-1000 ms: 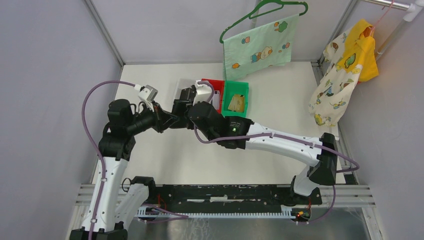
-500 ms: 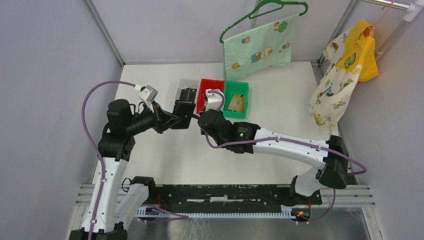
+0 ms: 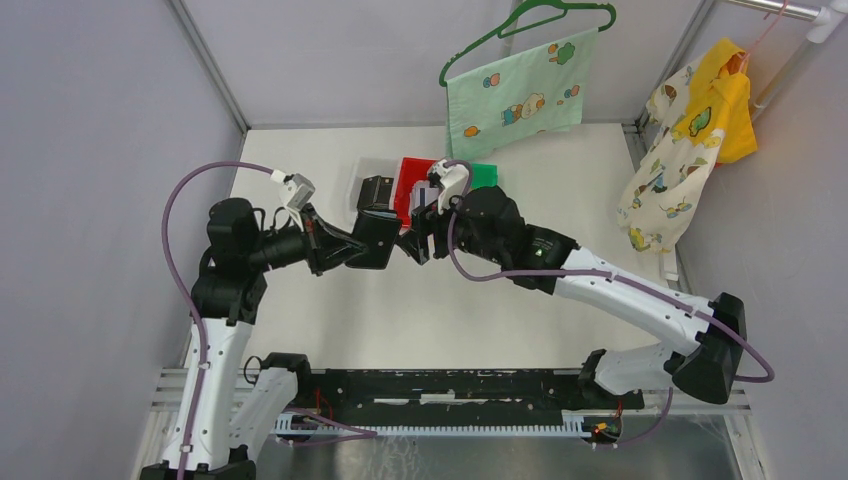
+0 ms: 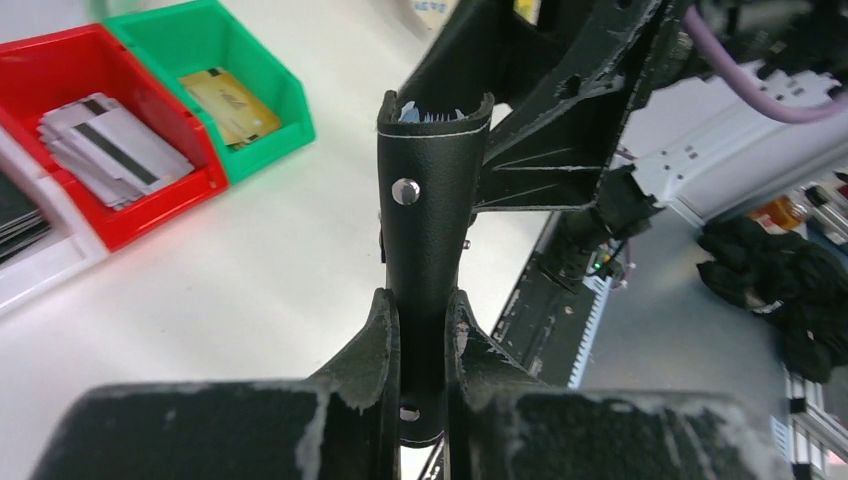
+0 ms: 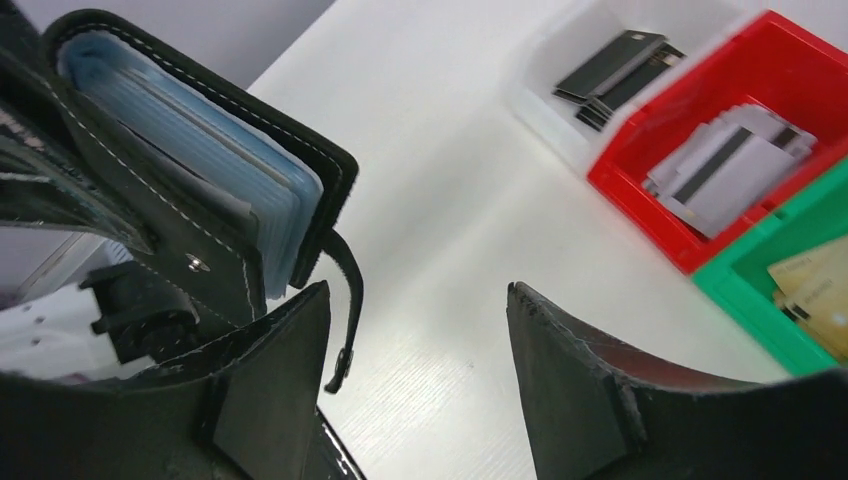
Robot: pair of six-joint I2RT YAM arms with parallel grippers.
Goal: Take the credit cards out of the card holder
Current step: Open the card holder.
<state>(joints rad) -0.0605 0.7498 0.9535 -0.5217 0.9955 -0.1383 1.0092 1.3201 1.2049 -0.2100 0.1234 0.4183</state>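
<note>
**Card holder held in mid-air between the two arms.** The left gripper is clamped on the lower edge of the card holder. Its two fingers press the black leather from either side and hold it upright above the table, clear of the surface. A metal snap stud on the holder faces the left wrist camera.

In the right wrist view the holder stands partly open, showing a stack of grey-blue sleeves, and its snap tab hangs loose below. Whether any sleeve has a card in it cannot be told.

The right gripper faces the holder with its fingers spread wide and nothing between them. One finger lies just beside the holder's open edge; contact cannot be judged.

Behind the grippers, three bins stand side by side on the table, touching:
- The red bin holds a loose pile of whitish-grey credit cards.
- The green bin holds a tan-gold card.
- The clear bin holds dark cards.
</note>
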